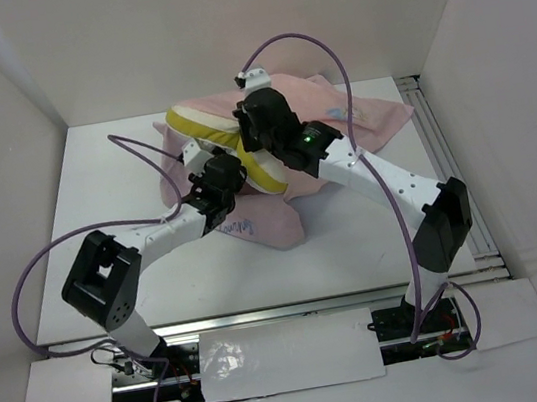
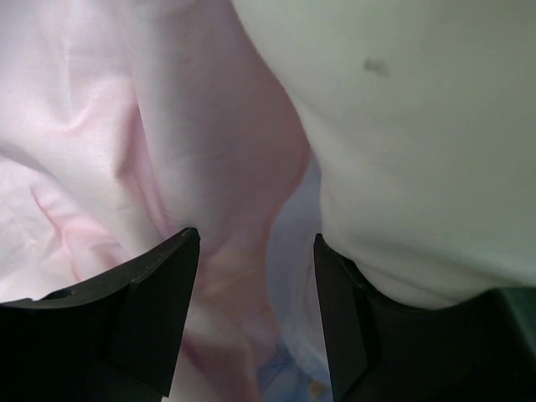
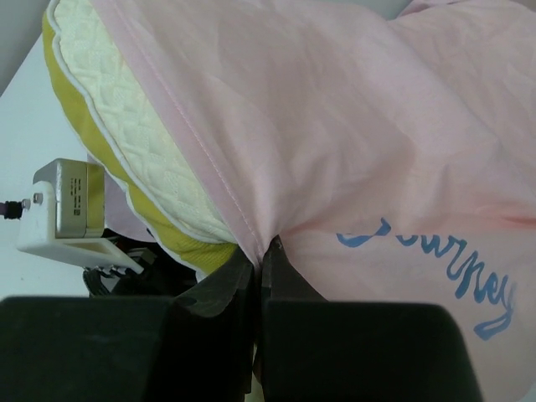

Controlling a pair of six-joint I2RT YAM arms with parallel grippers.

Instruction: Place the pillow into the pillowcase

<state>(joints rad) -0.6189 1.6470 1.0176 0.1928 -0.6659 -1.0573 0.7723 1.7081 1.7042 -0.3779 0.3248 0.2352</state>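
Left arm reaches in low from the table's near-left; left end effector stands well apart astride a loose pillowcase fold, gripping nothing. Pillow lies mid-table toward the far edge, mostly hidden under pink cloth. Right arm stretches from near-right, right end effector pinched tight on the pillowcase hem.

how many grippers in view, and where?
2. Left gripper open around a pillowcase fold beside the pillow; right gripper shut on the pillowcase's hem at the pillow's edge.
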